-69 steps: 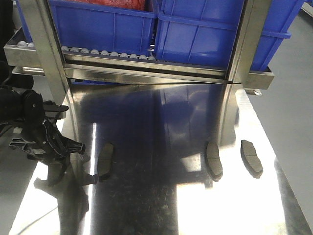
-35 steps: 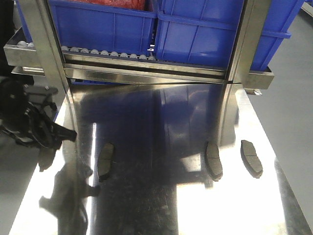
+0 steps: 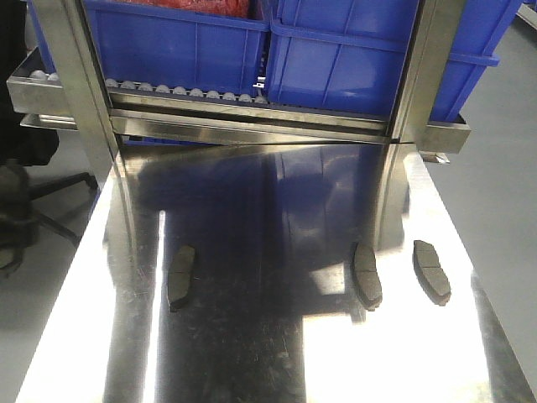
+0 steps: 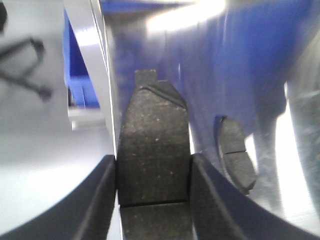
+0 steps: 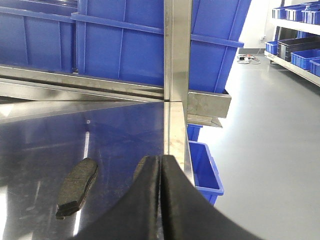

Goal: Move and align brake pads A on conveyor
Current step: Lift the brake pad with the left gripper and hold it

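Three dark grey brake pads lie on the shiny steel tabletop (image 3: 277,361) in the front view: one on the left (image 3: 179,275) and two on the right (image 3: 366,274) (image 3: 431,270). Only my left gripper shows in that view, in part, at the left edge. In the left wrist view my left gripper (image 4: 153,159) is shut on another brake pad (image 4: 152,145), held lengthwise between the fingers, with a lying pad (image 4: 236,155) to its right. My right gripper (image 5: 161,159) is shut with nothing in it, above the table's right edge. A pad (image 5: 77,187) lies to its left. The conveyor is out of view.
Blue bins (image 3: 185,42) stand on a roller rack behind the table, between steel uprights (image 3: 75,92) (image 3: 419,84). A chair base (image 3: 38,214) stands on the floor at the left. Another blue bin (image 5: 205,170) sits on the floor past the right edge.
My left arm has drawn off to the left, still partly in the front view. The three pads on the table have not moved.
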